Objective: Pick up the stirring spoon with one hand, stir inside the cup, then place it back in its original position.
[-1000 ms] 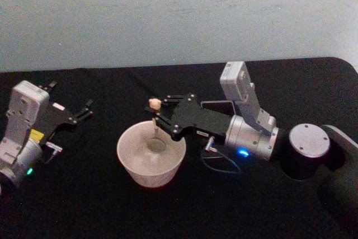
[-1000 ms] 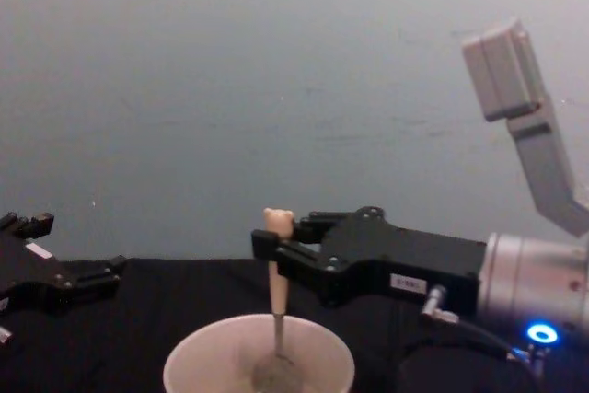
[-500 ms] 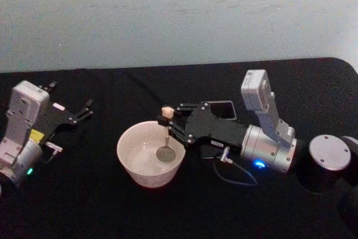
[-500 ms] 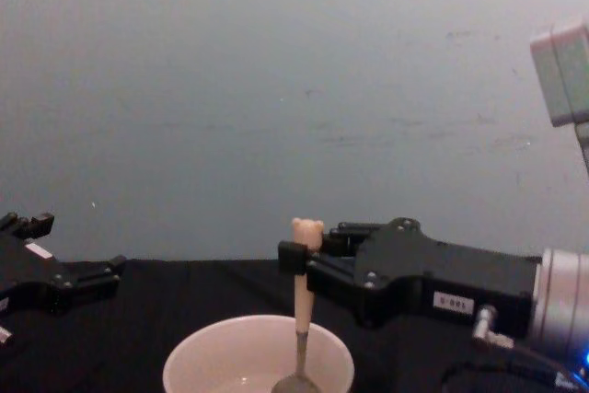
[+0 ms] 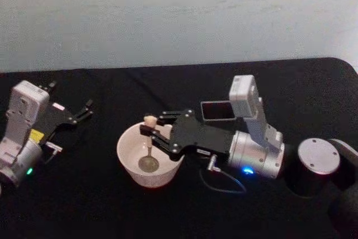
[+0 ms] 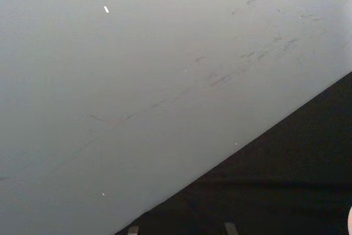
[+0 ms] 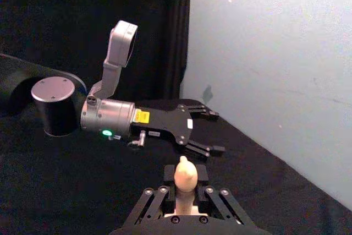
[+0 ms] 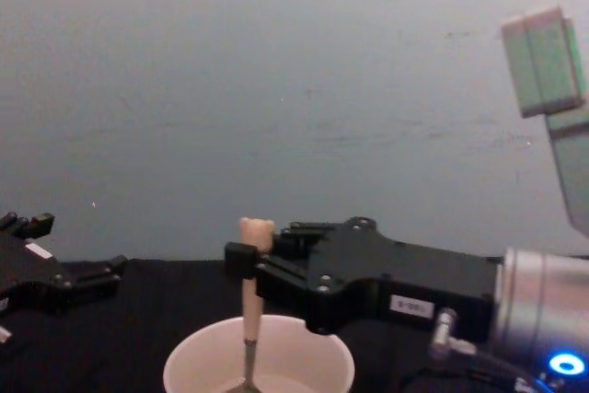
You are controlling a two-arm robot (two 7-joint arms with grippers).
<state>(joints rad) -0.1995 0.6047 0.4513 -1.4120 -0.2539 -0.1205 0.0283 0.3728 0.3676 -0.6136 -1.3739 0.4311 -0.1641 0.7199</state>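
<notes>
Shifted leftward, right gripper (image 5: 151,129) clamps stirring spoon (image 8: 247,294) upright in cup (image 5: 133,174), white label (image 8: 410,306) illegible; left gripper (image 5: 71,95) idles, fingers apart.

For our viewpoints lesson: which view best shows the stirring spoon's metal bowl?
Head view: it looks down into the cup, showing the stirring spoon, bowl included. Chest view: mainly handle. Right wrist view: the bear head.
</notes>
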